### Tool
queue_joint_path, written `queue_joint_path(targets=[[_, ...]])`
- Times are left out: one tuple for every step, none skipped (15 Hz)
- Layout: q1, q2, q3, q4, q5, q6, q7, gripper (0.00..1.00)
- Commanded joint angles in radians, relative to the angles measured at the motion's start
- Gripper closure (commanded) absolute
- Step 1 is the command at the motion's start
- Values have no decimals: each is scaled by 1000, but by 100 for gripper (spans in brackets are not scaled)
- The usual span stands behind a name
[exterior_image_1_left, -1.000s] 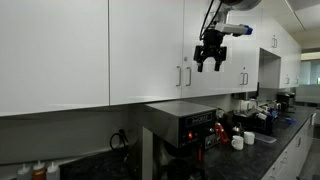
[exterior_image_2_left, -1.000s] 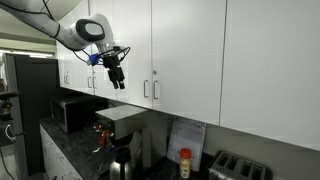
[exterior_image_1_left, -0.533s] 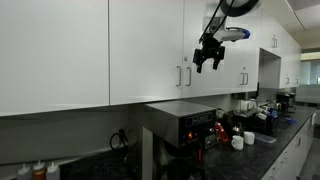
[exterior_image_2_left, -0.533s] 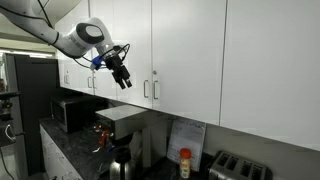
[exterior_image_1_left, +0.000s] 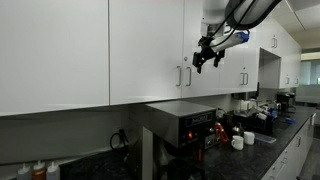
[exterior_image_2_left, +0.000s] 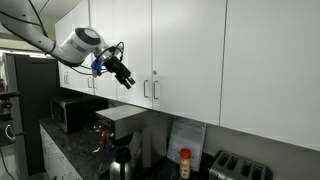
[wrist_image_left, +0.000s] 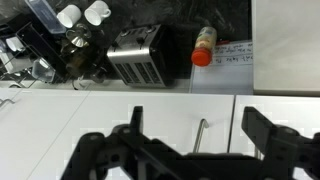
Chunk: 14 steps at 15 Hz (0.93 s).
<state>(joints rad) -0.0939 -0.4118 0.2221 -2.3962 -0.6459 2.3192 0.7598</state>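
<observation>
Tilted further toward the door (exterior_image_1_left: 205, 90) since the earlier frames, the gripper (exterior_image_1_left: 205, 62) is held with jaws wide apart. The cabinet handle (wrist_image_left: 200, 138) is framed between them in the wrist view, untouched. A finger could be knocked against the door by a slanted approach. Below, white cups (wrist_image_left: 82, 14), toaster (wrist_image_left: 140, 55) and orange-capped bottle (wrist_image_left: 203, 48) are seen; contents cannot be told.

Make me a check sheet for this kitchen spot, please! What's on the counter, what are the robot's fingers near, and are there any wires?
Surface: dark countertop, crowded.
Job's things: cabinet handle, upright on a closed door, untouched.
Clutter: toaster, orange-capped bottle, coffee machine, microwave.
Grippers: gripper open, fingers wide apart, up beside the handle.
Cables: dark cord against the wall.
Surroundings: white wall cabinets, doors shut.
</observation>
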Motion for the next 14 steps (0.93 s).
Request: queue_joint_path(targets=[[-23, 11, 14, -18, -123, 31, 109, 0], [-18, 17, 9, -17, -154, 31, 135, 0], [-15, 25, 5, -14, -187, 32, 166, 0], [-11, 33, 1, -13, -216, 31, 192, 0], [-9, 43, -1, -8, -244, 29, 227, 0], [-3, 57, -5, 2, -262, 19, 255, 0], [10, 73, -7, 14, -255, -23, 250, 0], [30, 29, -24, -10, -237, -12, 229, 0], [32, 39, -25, -9, -238, -15, 235, 0], [33, 46, -26, -8, -238, -15, 238, 0], [34, 52, -27, -6, -238, -15, 238, 0], [34, 54, -27, -5, -238, -15, 239, 0], [34, 54, -27, -4, -238, -16, 239, 0], [34, 54, -27, -3, -238, -16, 239, 0]])
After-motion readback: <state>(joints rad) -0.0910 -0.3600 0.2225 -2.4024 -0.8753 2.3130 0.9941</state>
